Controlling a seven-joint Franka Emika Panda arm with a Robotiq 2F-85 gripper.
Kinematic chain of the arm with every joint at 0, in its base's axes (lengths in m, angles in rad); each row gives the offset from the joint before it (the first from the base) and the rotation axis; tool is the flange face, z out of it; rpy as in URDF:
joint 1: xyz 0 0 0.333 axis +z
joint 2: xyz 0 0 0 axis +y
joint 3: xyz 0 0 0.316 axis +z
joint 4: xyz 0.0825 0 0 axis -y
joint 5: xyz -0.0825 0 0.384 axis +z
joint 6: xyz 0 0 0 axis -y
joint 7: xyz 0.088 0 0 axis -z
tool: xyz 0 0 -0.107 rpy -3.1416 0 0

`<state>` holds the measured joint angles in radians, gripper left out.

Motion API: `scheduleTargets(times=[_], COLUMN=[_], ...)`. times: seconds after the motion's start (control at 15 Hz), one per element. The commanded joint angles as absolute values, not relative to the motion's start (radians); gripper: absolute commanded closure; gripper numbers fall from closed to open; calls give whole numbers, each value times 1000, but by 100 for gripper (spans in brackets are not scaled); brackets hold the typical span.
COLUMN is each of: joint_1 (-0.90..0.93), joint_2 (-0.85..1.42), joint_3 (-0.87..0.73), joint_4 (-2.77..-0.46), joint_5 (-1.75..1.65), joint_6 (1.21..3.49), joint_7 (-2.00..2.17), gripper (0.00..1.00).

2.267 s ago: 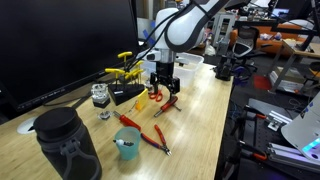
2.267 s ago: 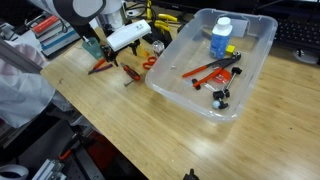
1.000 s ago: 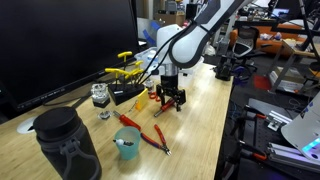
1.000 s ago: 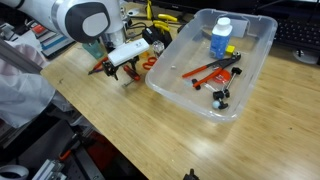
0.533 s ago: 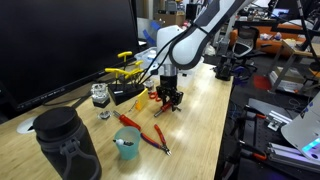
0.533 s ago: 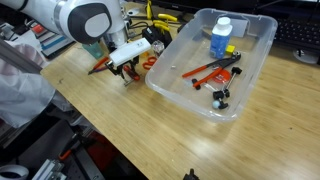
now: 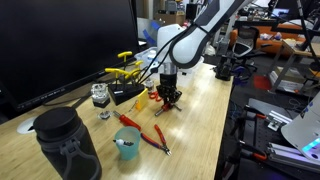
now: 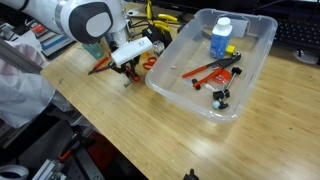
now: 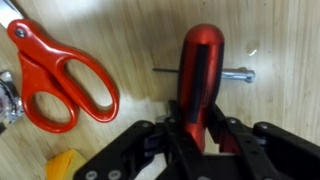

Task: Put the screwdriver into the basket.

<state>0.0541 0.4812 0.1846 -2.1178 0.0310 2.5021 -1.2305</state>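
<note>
Screwdriver [image 9: 200, 80]: handle of glossy red plastic, smooth, with a matt black strip. Table [image 9: 280, 40]: light wood, visible grain, smooth satin finish. Scissors [image 9: 42, 52]: glossy orange-red plastic handles. Basket [image 8: 190, 100]: translucent whitish plastic, smooth.

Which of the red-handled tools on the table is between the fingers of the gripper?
The screwdriver: its single straight red handle sits inside the gripper, while the red scissors lie beside it, untouched.

The glossy white, round-shelled robot arm [image 7: 192, 38] has dark grey rings at its joints, a white boxy block [image 8: 135, 48] at the wrist, and a matte black gripper [image 9: 196, 135] with chunky black fingers [image 9: 150, 148].
</note>
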Motion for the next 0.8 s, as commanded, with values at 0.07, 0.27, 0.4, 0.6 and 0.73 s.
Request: scheduleTargets(times=[0.07, 0.27, 0.4, 0.6, 0.73], joint_1=[6, -21, -23, 5, 15], joint_2=[405, 334, 278, 201, 155], joint_3=[211, 241, 253, 216, 182], joint_4=[-2158, -2197, -2230, -2275, -2295], joint_5=[46, 105, 147, 117, 68], joint_6=[2553, 2566, 2580, 2627, 2668], joint_7=[-1228, -1256, -1272, -1222, -1182], gripper=[92, 92, 92, 92, 92])
